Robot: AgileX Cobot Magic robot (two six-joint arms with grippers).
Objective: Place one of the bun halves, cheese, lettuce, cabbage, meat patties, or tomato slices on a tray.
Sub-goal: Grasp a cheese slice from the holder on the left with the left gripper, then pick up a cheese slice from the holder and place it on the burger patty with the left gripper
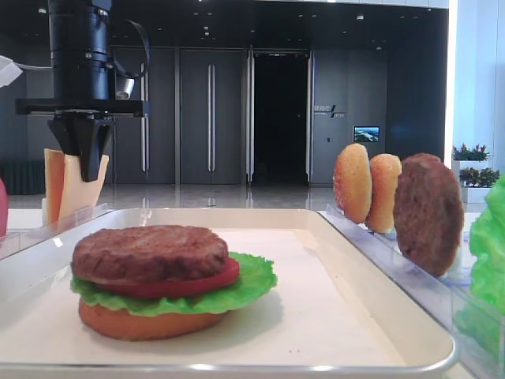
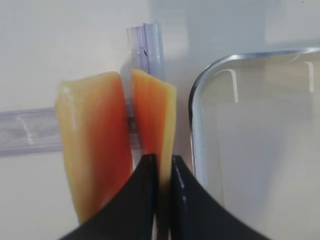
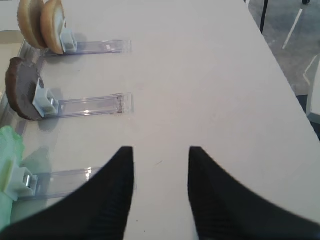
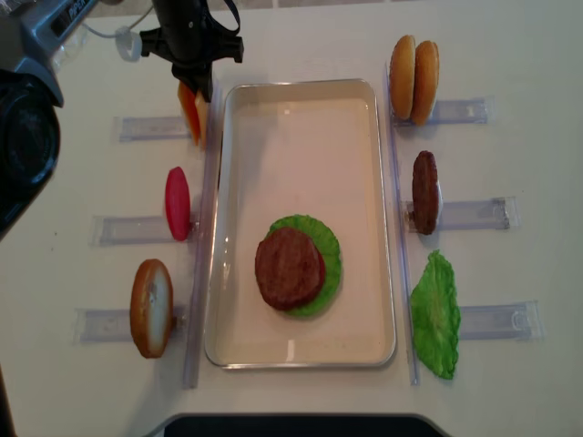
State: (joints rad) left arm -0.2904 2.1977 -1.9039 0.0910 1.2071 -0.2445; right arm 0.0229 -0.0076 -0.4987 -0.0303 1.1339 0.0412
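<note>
Upright pale orange cheese (image 2: 152, 115) stands just beside the tray (image 2: 192, 125).

the left gripper (image 1: 81, 150) has matte black fingers (image 2: 142, 200) tapering to narrow tips, under a flat black crossbar and a thick black cylindrical wrist with a looping dark cable. the right gripper (image 3: 161, 165) shows curved black fingers (image 3: 107, 200) with fine ribbed texture.

Cheese (image 2: 150, 115) orange-yellow; tray (image 4: 301, 109) cream-white; patties (image 1: 150, 251) dark brown; lettuce (image 4: 435, 314) bright green; tomato slice (image 4: 178, 203) red.
</note>
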